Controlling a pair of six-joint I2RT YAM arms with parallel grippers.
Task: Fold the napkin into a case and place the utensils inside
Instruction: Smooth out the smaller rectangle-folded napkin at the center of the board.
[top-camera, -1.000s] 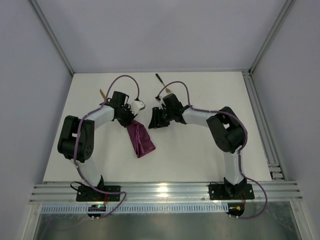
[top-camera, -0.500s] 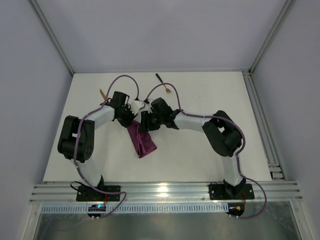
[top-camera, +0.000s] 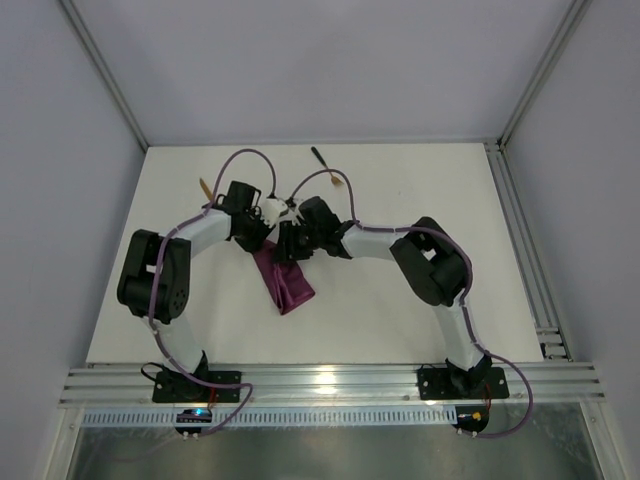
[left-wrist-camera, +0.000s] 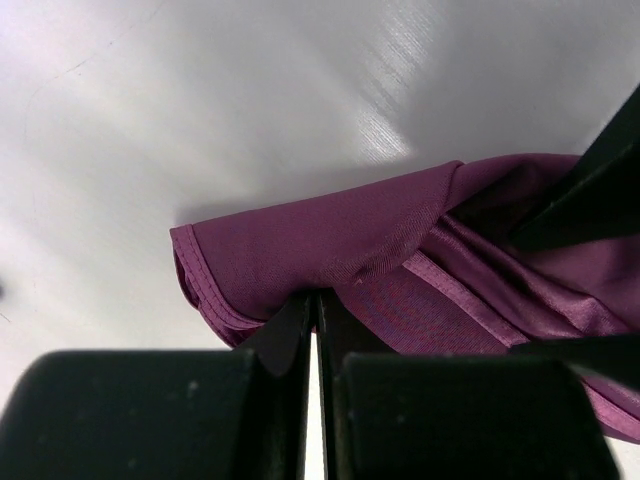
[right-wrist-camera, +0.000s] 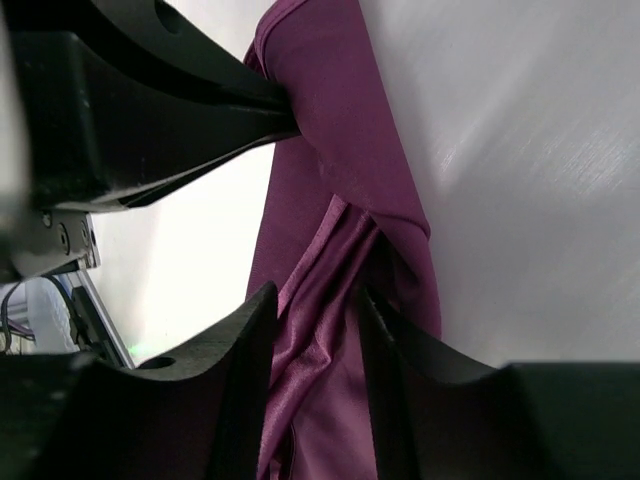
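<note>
From above I see the napkin (top-camera: 284, 283) lying folded on the table (top-camera: 430, 190), both arms meeting at its far end; in the left wrist view the left gripper (left-wrist-camera: 312, 298) pinches the napkin's rolled edge, and in the right wrist view the right gripper (right-wrist-camera: 315, 300) stands parted astride its folds.
</note>
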